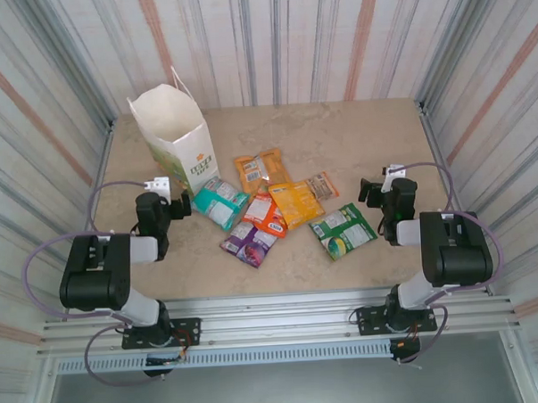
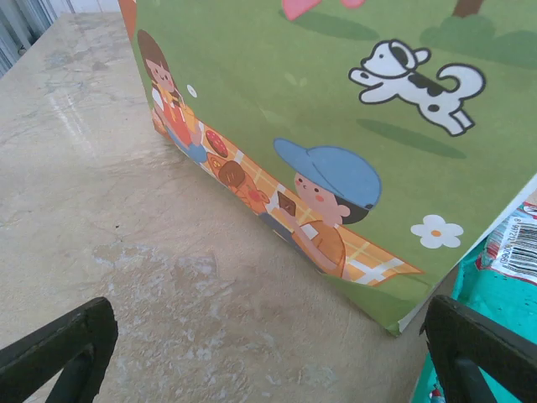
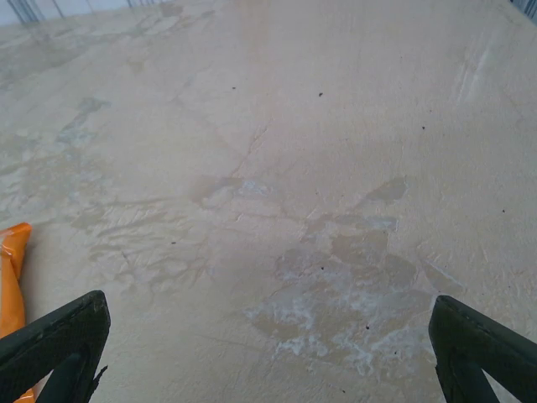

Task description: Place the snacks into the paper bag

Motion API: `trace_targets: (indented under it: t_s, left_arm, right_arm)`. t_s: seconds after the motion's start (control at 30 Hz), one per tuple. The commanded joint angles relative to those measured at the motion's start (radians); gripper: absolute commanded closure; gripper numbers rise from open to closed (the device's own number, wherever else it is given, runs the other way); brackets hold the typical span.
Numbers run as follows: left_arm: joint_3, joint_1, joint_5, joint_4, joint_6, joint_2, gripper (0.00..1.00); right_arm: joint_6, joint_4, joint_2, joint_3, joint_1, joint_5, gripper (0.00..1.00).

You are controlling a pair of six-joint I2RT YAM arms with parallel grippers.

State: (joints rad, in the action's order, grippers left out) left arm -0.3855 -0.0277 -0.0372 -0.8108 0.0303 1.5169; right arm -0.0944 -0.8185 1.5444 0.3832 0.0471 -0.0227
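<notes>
Black fingers [image 2: 59,348] of the left pincer [image 2: 268,357] stand spread as wide as they go, gripping nothing, low over the beige stone-look table [image 1: 355,135]. Directly ahead of that pincer rises the paper bag [image 2: 336,126], its facing side printed green with cartoon children and a spotted dog. A corner of the bag sits close to the right finger. Just beyond that finger lies the teal packet [image 2: 474,285].

From the top camera, the left pincer [image 1: 182,205] sits nearly against the teal packet [image 1: 220,204]. The bag [image 1: 179,138] stands upright and open-topped just past it.

The right pincer [image 3: 268,348] is likewise fully open and empty over bare table. An orange packet's edge [image 3: 10,277] lies beside its left finger.

Between the two pincers the snacks lie loose in a cluster on the table: two orange packets [image 1: 260,169] [image 1: 296,203], a red-orange one [image 1: 266,215], a purple one [image 1: 249,242], a slim brown bar [image 1: 322,185] and a green packet [image 1: 343,231]. The green packet lies nearest the right pincer [image 1: 369,193].
</notes>
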Motion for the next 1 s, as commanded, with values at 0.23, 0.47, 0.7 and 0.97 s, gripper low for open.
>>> trace_targets:
  t_s: [0.23, 0.47, 0.7, 0.97]
  left_arm:
    - [-0.016, -0.005, -0.016, 0.009, 0.02, -0.008, 0.01]
    - [-0.02, -0.005, -0.014, 0.012, 0.019, -0.007, 0.01]
    - [-0.016, -0.005, -0.007, 0.017, 0.021, -0.023, 0.02]
    - [-0.158, -0.007, -0.035, 0.544, -0.05, -0.303, 0.06]
  right_arm:
    - [0.006, -0.005, -0.001, 0.016, -0.002, 0.007, 0.01]
    - [0.005, -0.003, 0.0, 0.018, 0.001, 0.003, 0.01]
    - [0.004, -0.007, -0.003, 0.015, 0.005, -0.004, 0.01]
    - [-0.024, 0.442, -0.175, 0.191, 0.005, -0.021, 0.01]
